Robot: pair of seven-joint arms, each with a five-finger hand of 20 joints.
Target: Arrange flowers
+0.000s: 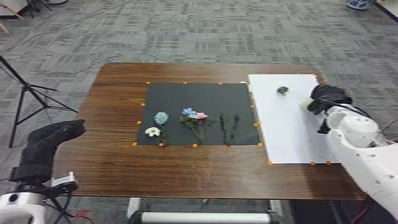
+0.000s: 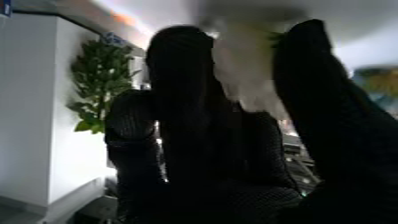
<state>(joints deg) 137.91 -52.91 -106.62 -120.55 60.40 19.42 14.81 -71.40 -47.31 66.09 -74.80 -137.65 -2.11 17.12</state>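
1. The pale flower (image 2: 244, 65) is held between the thumb and the fingers (image 2: 182, 55) of the right hand (image 1: 330, 96), touching both sides, its upper part blurred.
2. In the head view, it shows at the left side of that hand, over the right part of the white sheet (image 1: 289, 130).
3. The right hand's fingers are gripping the flower; the arm comes in from the near right.
4. A small dark flower (image 1: 282, 90) lies on the sheet's far part, to the left of the right hand and apart from it.
5. Left of the sheet, a black mat (image 1: 195, 95) lies on the brown tabletop (image 1: 195, 172), with orange markers along the edges.
6. On the mat's near half, from left to right: a light blue flower (image 1: 161, 118) with a white flower (image 1: 153, 131) just nearer, then a blue flower (image 1: 189, 112) beside a pink flower (image 1: 202, 116), then two green stems (image 1: 229, 130).
7. The left hand (image 1: 53, 137) is at the tabletop's near left, fingers relaxed.
8. A tripod (image 1: 25, 87) stands on the left.
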